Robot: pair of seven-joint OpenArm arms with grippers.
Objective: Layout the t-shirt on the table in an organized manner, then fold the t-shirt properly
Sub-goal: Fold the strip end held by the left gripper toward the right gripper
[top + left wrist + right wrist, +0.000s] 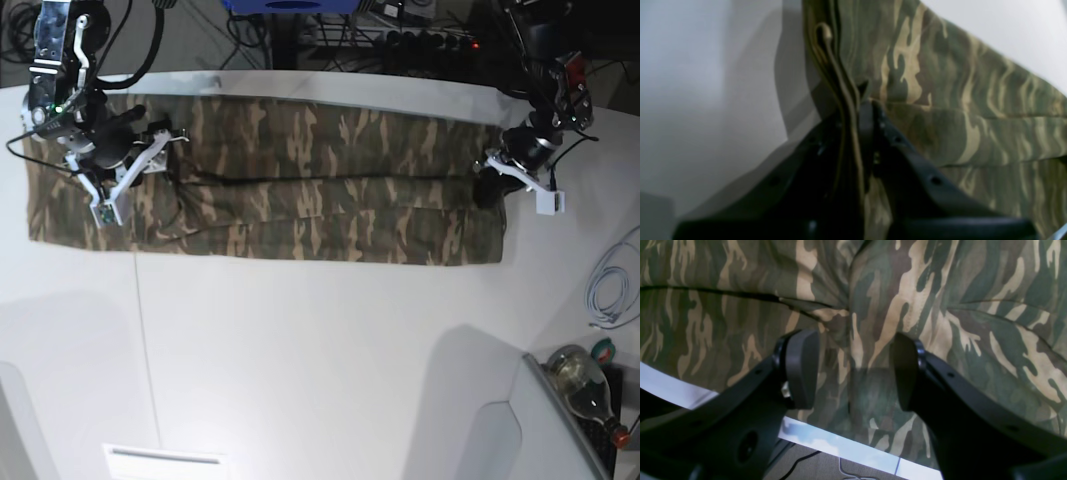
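T-shirt (300,190) lies in a long band across the far half of the bench (330,360), already doubled lengthwise by the look of it; I read this as mid-fold. My left claw (857,110) is pinched on the shirt's edge at one end, w/ tan hem between its jaws; right claw (853,370) hangs wide over the other end, holding nothing. Next, prob: close right, lift both ends evenly.

You have wide free room on the table (320,350) in front of the t-shirt (300,190). At the back edge, cables (420,40) crowd close. At the near right corner, a bottle (585,380) and a grey cable (610,290) stand in the way.
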